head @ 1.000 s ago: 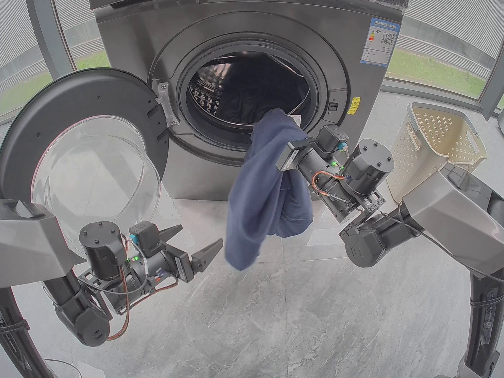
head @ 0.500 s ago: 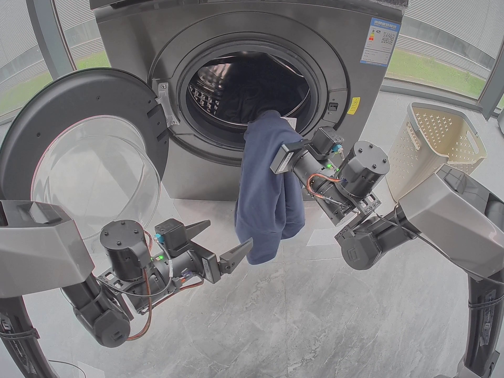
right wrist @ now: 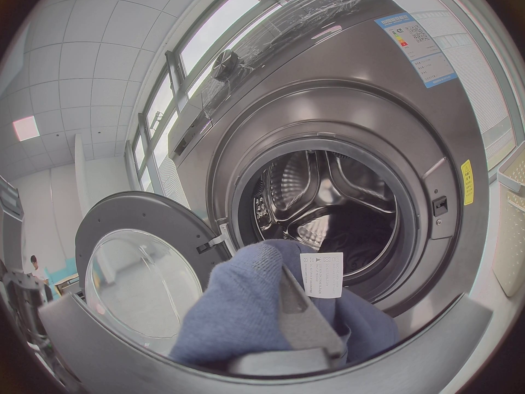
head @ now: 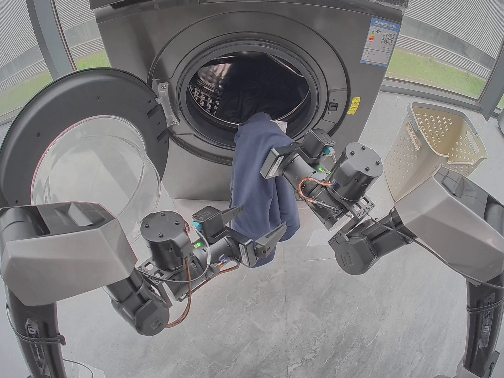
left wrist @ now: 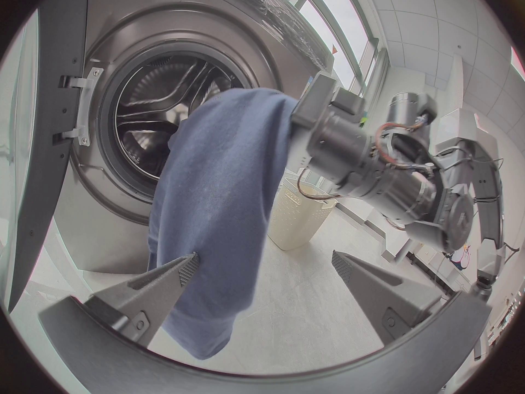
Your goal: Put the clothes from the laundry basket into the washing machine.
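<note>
Obs.: the blue garment [head: 260, 179] hangs from your right claw [right wrist: 298, 324], which pinches it at the bunched top next to the white care label [right wrist: 321, 274]. That top sits just in front of the lower rim of the drum opening [head: 247, 90] of the washing machine [head: 252, 22]. The rest dangles down the machine's front, above the floor [head: 315, 311].

Left claw [head: 254, 224]: spread wide, holding nothing, level with the garment's lower end. One fingertip [left wrist: 188, 261] sits at the edge of the cloth.

Dark clothes [head: 262, 87] lie in the drum. The door [head: 79, 132] is swung fully open. The laundry basket [head: 436, 143] stands to the right, well apart.

Handling (judgement): soft knit, light and limp, not fragile. It won't push in on its own, and the long tail could drape over the rim. Take the hanging lower bunch, where the cloth is thick, and lift it to the opening.
</note>
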Available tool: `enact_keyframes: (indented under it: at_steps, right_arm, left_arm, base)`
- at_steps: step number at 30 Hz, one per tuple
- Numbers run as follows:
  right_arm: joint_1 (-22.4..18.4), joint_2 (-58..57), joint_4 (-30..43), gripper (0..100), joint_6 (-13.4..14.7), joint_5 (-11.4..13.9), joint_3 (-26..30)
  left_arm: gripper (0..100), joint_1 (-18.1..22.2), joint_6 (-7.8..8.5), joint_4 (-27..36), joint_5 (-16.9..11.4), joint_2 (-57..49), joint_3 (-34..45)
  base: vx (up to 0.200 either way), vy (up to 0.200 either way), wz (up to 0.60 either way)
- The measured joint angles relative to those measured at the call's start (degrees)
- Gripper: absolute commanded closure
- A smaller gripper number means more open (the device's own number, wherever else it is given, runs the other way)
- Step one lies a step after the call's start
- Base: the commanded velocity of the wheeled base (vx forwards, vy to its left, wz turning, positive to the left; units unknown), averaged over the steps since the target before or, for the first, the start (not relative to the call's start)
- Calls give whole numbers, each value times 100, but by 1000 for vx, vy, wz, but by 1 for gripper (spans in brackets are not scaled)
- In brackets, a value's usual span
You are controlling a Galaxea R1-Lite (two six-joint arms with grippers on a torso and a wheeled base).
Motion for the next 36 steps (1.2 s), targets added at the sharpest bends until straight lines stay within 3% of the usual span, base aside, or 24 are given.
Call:
enact_keyframes:
  at_steps: [12,18,28,36]
  right_arm:
    - [223,-5,9,100,46,-121,15]
    - [332,-9,24,100,65,-163,33]
    - [408,-22,18,100,106,-286,122]
    - [434,-107,20,100,132,-315,229]
  left_arm:
    - [0,111,-35,246,254,612,-1059]
    - [0,94,-40,282,304,812,-1279]
    - [0,127,-38,251,695,1176,-1886]
    - [0,144,-40,197,752,1413,-2087]
  base:
    - [0,0,0]
    - [0,0,0]
    - [0,0,0]
    - [0,0,0]
